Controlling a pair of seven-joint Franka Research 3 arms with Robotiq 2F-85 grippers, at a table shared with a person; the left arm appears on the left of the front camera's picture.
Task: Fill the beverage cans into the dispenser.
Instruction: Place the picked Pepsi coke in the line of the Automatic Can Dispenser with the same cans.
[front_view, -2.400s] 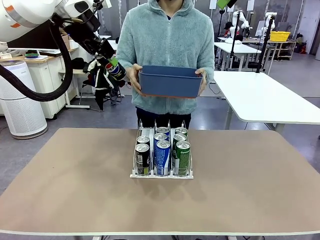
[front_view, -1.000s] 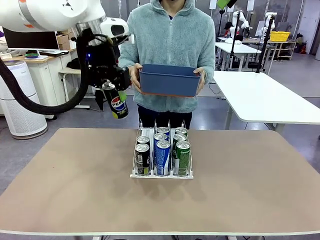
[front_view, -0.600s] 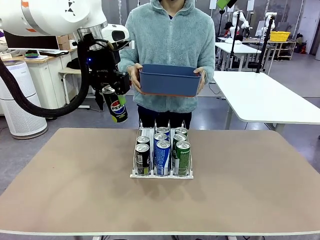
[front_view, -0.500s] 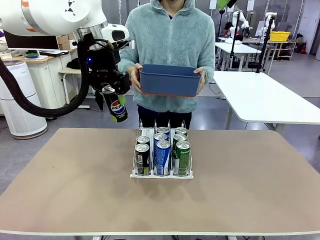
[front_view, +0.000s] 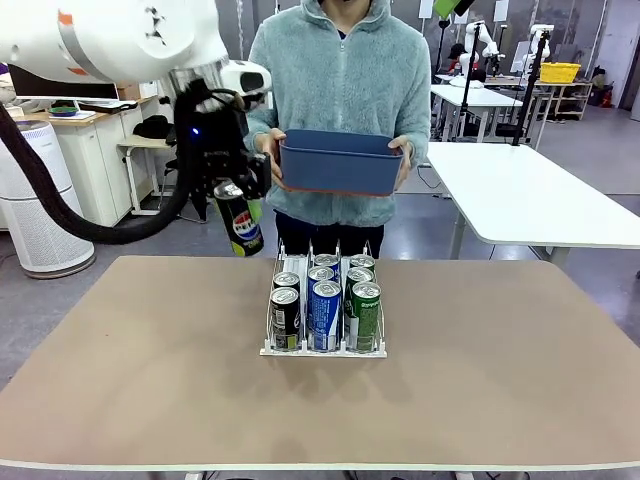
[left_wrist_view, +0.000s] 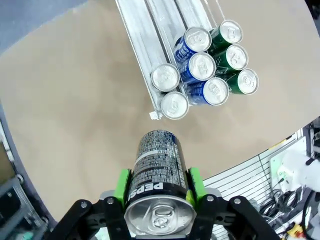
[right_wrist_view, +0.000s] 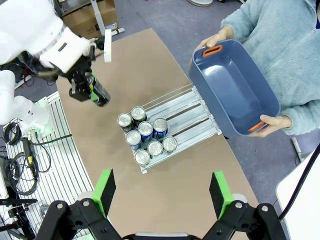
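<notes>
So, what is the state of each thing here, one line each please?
Left gripper: shut on Pepsi can, in the air.
Right gripper: open, holds nothing.
Dispenser: left lane two cans, middle and right three each.
Blue bin: empty, in the person's hands.

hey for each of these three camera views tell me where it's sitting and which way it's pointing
Front view: fixed at the robot's side, facing across the table at the person holding the blue bin; left arm enters from picture left.
Left wrist view: looks down along the left gripper, shut on the Pepsi can, toward the dispenser.
Right wrist view: high overhead, looking down past the open right gripper.
Shared: all three show the dispenser and its cans.
</notes>
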